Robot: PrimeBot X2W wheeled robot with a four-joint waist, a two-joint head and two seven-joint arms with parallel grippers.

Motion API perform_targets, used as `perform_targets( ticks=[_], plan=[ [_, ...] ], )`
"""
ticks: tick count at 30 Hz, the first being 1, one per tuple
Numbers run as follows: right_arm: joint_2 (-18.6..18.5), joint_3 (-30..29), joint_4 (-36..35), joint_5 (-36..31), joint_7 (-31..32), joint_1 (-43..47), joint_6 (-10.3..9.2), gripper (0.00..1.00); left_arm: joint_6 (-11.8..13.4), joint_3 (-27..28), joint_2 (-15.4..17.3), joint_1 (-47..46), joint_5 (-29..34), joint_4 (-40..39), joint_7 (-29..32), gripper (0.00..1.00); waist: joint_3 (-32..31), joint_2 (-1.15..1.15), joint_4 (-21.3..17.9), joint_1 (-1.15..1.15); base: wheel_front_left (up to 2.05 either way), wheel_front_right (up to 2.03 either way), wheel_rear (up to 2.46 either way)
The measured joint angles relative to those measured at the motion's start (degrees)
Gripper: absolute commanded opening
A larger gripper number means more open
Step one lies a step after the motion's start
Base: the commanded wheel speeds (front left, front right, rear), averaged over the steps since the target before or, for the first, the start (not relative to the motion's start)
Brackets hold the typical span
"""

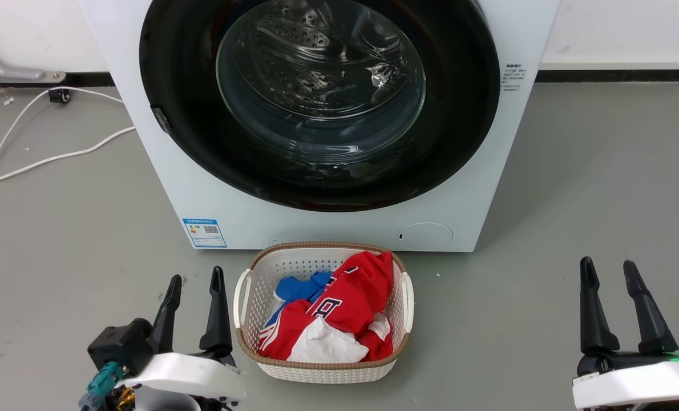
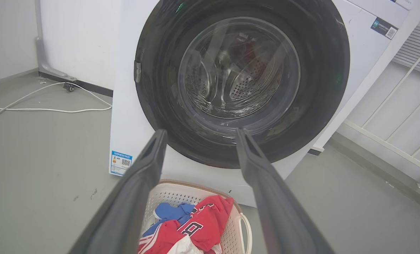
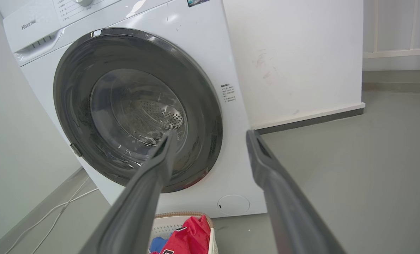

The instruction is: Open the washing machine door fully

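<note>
So the washing machine [image 1: 316, 225] is dead ahead in the head view, a big white front-loader on the grey floor [image 1: 573, 188]. The washing machine door [image 1: 319, 97] is closed, sitting flat against the front, a glossy black ring with the glass bowl in the middle and the perforated steel drum visible through it. There's a small grey tab [image 1: 161, 119] on the door's rim on the robot's left side. Both arms are low and well back, nothing touching the door. The left gripper [image 1: 197, 274] is at the lower left with its fingers spread apart, holding nothing, just beside a white laundry basket [image 1: 322, 371]. The right gripper [image 1: 607, 262] is at the lower right, also spread and empty, well apart from the basket. The basket sits on the floor right in front of the machine, below the door, with a red garment [image 1: 356, 297], something blue [image 1: 296, 288] and something white [image 1: 325, 345] in it. Low on the machine's front there's a blue sticker [image 1: 204, 232] on the left and a round flap [image 1: 424, 236] on the right. A white cable [image 1: 60, 157] trails across the floor off to the left. Both wrist views look out between their fingers at the closed door
</note>
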Motion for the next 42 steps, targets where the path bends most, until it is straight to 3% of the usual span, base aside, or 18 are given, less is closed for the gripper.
perform_targets(
  ticks=[22,42],
  plan=[
    [-0.01,0.16,-2.15,-8.46,-2.94,2.06,0.01,1.0,-1.19,-0.3,-0.52,1.03,10.83,0.16,-2.99,1.0,0.2,0.0,0.05,0.0,0.0,0.0,0.0],
    [-0.01,0.18,-2.14,-14.67,-4.98,3.46,0.1,1.0,-0.49,-0.9,-0.59,1.8,16.92,0.99,-5.02,1.0,0.16,0.0,0.11,0.0,0.0,0.0,0.0]
  ],
)
